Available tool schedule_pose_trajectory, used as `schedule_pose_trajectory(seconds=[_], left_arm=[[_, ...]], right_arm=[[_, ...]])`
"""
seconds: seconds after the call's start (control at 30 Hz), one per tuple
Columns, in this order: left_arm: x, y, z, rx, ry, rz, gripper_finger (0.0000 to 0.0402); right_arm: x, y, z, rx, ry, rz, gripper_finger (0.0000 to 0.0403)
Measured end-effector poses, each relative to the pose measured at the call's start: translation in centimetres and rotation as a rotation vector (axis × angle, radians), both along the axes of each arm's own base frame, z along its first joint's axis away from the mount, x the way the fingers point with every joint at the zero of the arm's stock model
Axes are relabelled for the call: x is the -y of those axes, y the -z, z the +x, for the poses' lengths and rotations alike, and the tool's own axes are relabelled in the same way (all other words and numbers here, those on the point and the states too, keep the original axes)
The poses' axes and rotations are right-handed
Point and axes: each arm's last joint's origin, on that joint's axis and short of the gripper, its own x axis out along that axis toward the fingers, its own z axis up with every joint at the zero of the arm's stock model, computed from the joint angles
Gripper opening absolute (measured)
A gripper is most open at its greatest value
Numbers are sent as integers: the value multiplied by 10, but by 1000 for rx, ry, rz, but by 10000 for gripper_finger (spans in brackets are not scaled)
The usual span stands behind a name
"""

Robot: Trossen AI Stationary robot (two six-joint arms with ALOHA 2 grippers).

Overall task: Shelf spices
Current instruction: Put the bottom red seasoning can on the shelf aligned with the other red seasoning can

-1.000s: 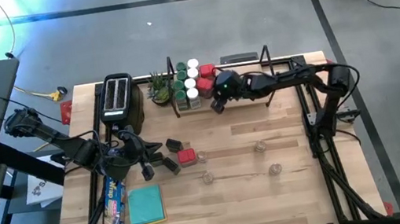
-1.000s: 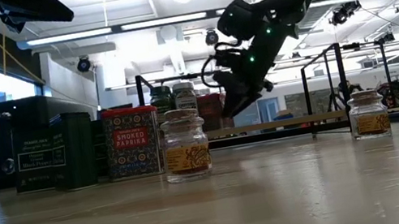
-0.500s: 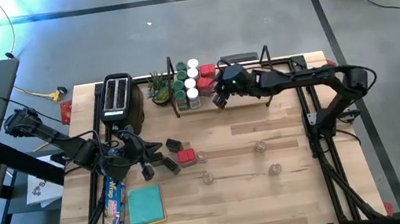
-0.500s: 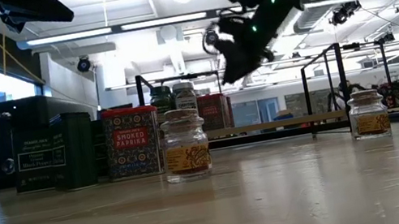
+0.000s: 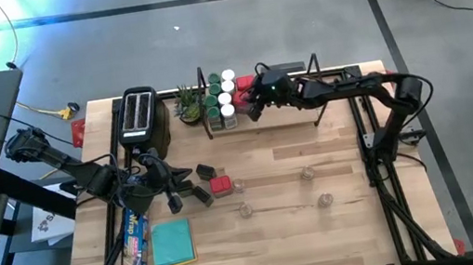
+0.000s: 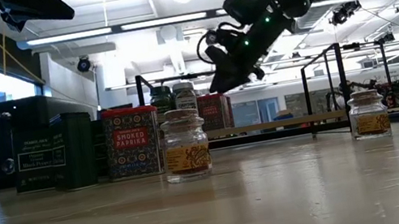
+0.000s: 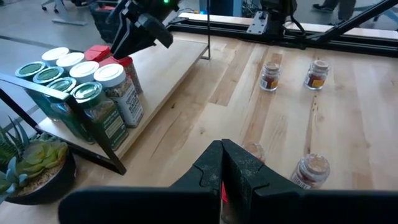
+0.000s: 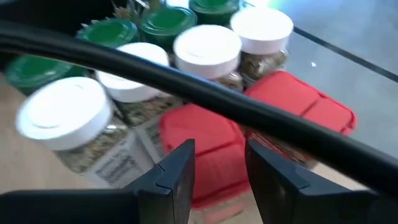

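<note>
Two red square tins (image 8: pixel 211 146) stand on the raised light-wood shelf (image 5: pixel 290 110), beside a cluster of green-lidded and white-lidded spice jars (image 5: pixel 220 100). The right tool (image 5: pixel 253 104) hangs just above the nearer red tin, its fingers apart and holding nothing. Small clear glass jars (image 5: pixel 306 173) stand on the wooden counter (image 5: pixel 345 229), well apart from it. The left tool (image 5: pixel 188 171) hangs well above the dark rectangular tins (image 5: pixel 199 183), fingers together.
</note>
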Motion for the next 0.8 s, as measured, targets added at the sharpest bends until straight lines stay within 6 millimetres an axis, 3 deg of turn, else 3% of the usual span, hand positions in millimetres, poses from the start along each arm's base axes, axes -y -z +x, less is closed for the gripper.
schedule_pose_trajectory(seconds=[0.8], left_arm=[[0,0,0,2,-8,13,3]], right_arm=[[7,-2,-6,-125,-16,-161,133]])
